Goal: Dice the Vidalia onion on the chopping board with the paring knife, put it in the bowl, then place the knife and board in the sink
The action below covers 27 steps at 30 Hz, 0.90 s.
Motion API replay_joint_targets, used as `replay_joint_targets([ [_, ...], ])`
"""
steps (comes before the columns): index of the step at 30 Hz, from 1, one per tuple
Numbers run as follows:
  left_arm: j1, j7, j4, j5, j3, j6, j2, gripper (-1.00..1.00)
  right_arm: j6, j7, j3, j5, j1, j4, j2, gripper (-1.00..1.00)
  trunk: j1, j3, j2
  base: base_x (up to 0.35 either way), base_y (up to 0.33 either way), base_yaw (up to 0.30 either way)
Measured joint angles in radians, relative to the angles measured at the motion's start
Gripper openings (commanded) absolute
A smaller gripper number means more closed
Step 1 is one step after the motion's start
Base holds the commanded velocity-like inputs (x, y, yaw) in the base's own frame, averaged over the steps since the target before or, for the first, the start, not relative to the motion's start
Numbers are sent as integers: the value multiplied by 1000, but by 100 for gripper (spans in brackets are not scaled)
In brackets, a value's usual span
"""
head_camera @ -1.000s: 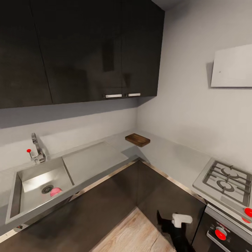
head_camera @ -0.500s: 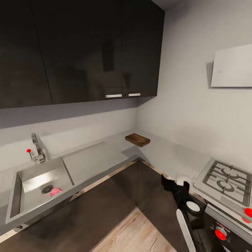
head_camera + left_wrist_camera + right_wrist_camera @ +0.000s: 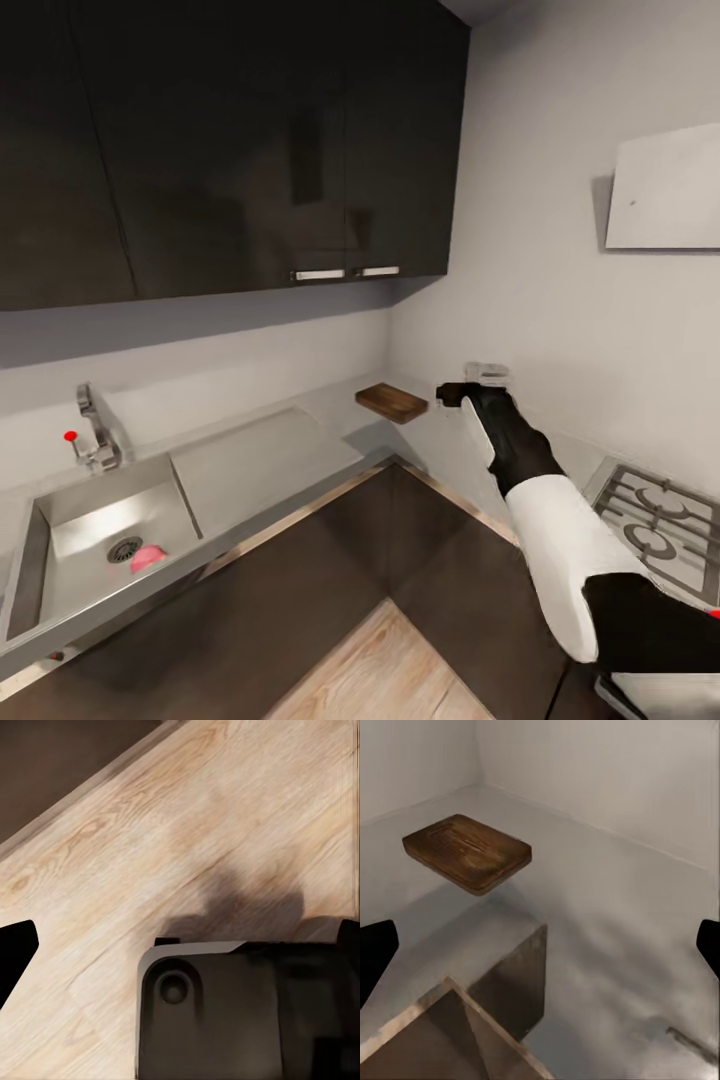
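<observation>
- Raised since the earlier frame, right gripper [image 3: 470, 385] hovers over the countertop [image 3: 450, 440], fingers spread.
- Sink [image 3: 60, 590]: pinkish object [image 3: 147, 558] beside the drain.
- Chopping board [image 3: 392, 402]: corner-lying, judged stiff; grip an edge.

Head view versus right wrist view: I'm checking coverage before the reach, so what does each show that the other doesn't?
Head view alone: the sink with a pink object near its drain, the tap, dark wall cabinets, the hob and the raised right arm with its tool. Right wrist view alone: a close look at the board's grain. Both: the chopping board in the countertop corner.
</observation>
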Motion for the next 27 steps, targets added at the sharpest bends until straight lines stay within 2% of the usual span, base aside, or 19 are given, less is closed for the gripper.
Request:
replay_joint_targets([
  [2,0,0,2,1,0,1,-4,100,-54,1,-1,-1,-87,136,6,100,0,0,0,258,-198,0],
  [6,0,1,6,1,0,1,-7,100,-94,13,1,-2,-134,216,9,100,0,0,0,278,-203,0],
  [10,0,0,11,1,0,1,-7,100,-142,80,2,-2,-141,242,5,100,0,0,0,310,-163,2],
  [13,0,0,22,1,0,1,-7,100,-153,105,2,0,-142,277,4,100,0,0,0,321,-133,100],
  [18,0,0,37,1,0,0,-7,100,-160,113,0,1,-142,329,3,100,0,1,0,275,-97,247],
  [27,0,0,39,1,0,0,-7,100,-162,113,-1,3,-142,339,0,100,0,1,0,36,-10,283],
])
